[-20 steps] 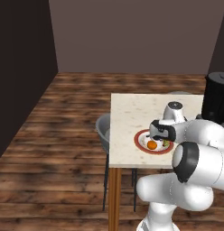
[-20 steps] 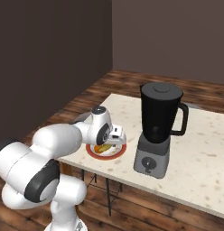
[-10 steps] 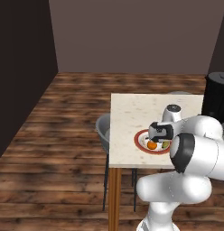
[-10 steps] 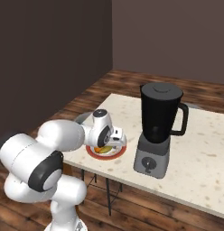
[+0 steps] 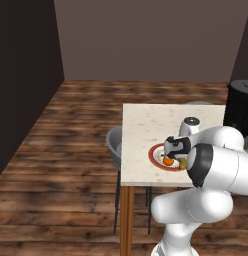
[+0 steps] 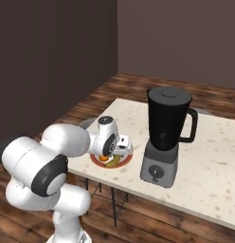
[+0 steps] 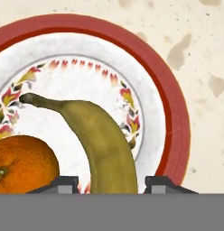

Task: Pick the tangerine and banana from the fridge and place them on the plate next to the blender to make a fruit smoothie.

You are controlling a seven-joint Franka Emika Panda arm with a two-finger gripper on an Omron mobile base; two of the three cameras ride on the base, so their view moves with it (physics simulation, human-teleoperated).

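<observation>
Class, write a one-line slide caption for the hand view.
Gripper low over the red-rimmed plate, fingertips astride the banana, with the tangerine beside it.

A pale speckled table (image 6: 219, 156) carries the red-rimmed plate (image 7: 175, 117) and, just beside it, the blender (image 6: 164, 137)

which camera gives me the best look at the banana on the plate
The hand view. There the banana lies close up on the plate, stem to body, beside the tangerine. The right base view shows just a small yellow sliver under the tool; the left base view shows a dull speck beside the arm.
</observation>
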